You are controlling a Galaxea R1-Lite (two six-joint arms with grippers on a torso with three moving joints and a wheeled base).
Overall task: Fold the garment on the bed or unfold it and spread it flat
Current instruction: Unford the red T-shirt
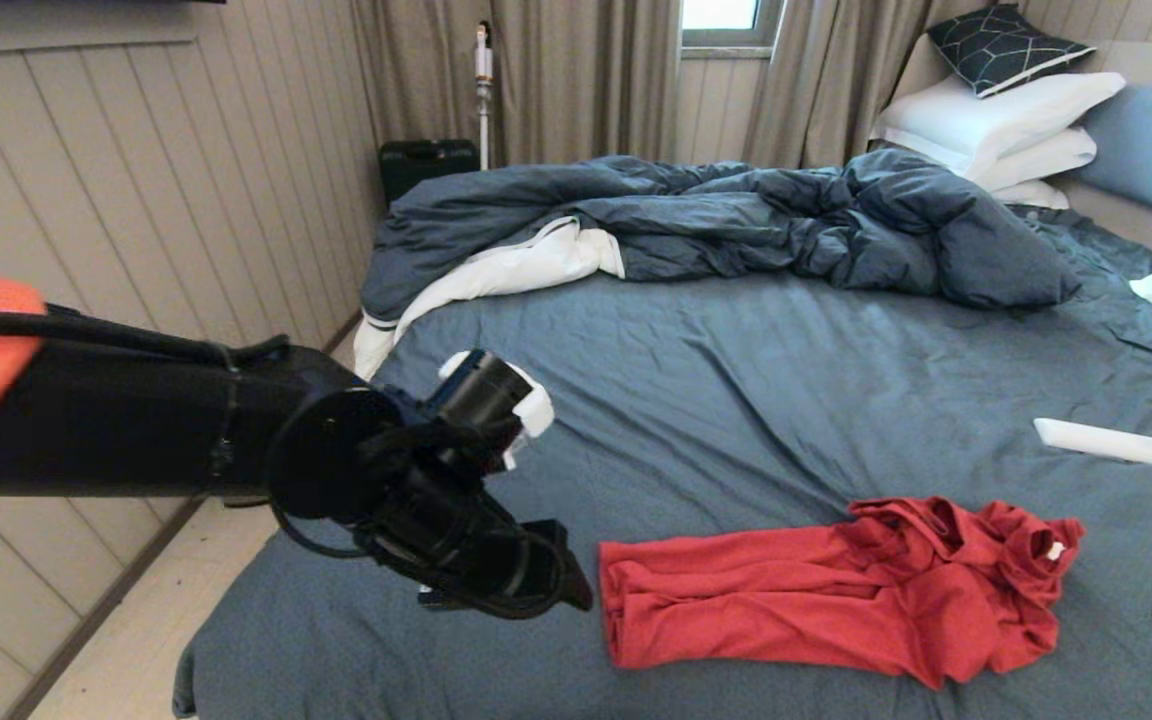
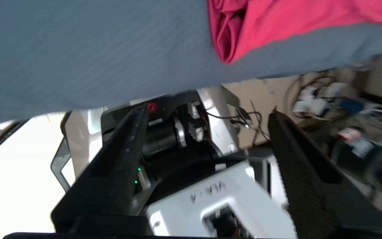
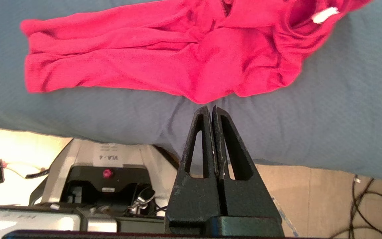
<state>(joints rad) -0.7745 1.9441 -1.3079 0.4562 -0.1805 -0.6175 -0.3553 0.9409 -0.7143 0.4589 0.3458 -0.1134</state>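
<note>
While its jaws stand wide and hold nothing, the left gripper (image 1: 546, 575) hangs just beside the garment's hem end, apart from it. From there the garment (image 1: 836, 600) runs lengthwise away across the bed (image 1: 736, 400), collar farthest. The right gripper (image 3: 211, 111), pressed shut, sits near the shirt's near edge, probably not touching. Beyond lie a white flat object (image 1: 1111, 443) and the rumpled duvet (image 1: 736, 220), neither blocking.
</note>
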